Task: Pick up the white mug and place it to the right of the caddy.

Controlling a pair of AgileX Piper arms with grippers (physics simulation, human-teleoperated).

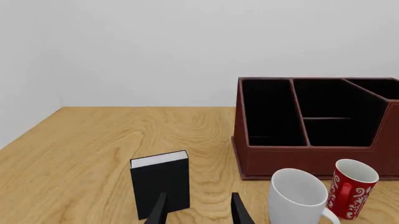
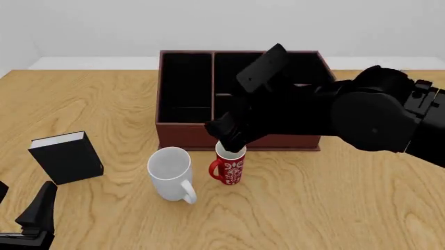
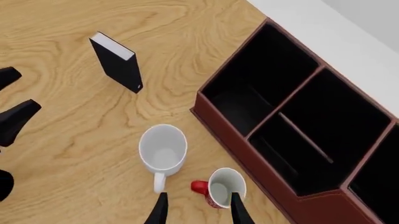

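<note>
Black left tool (image 2: 31,221) sits low at the near left corner of the tabletop (image 2: 334,208), fingers apart, nothing between them, touching nothing. Left wrist view shows the gap clearly, aimed at the black book (image 2: 66,157).

Book stands upright on the tabletop, just ahead of the left tool, white page edge up.

White mug (image 2: 171,173) stands upright mid-tabletop, handle toward the near side, in front of the caddy's front wall, free of both tools. Red mug (image 2: 229,165) stands just beside it on the right, small gap between them.

Right tool (image 2: 230,139) hangs over the red mug's rim. Right wrist view shows its fingers (image 3: 160,211) apart, straddling the red mug's near side; can't tell if they touch it. Front view hides that gap behind the arm.

Caddy (image 2: 182,133) sits behind both mugs, dark red-brown, black-lined compartments. Right arm covers its right half in the front view; both wrist views show the dividers there, and the left wrist view shows the stepped taller section.
</note>
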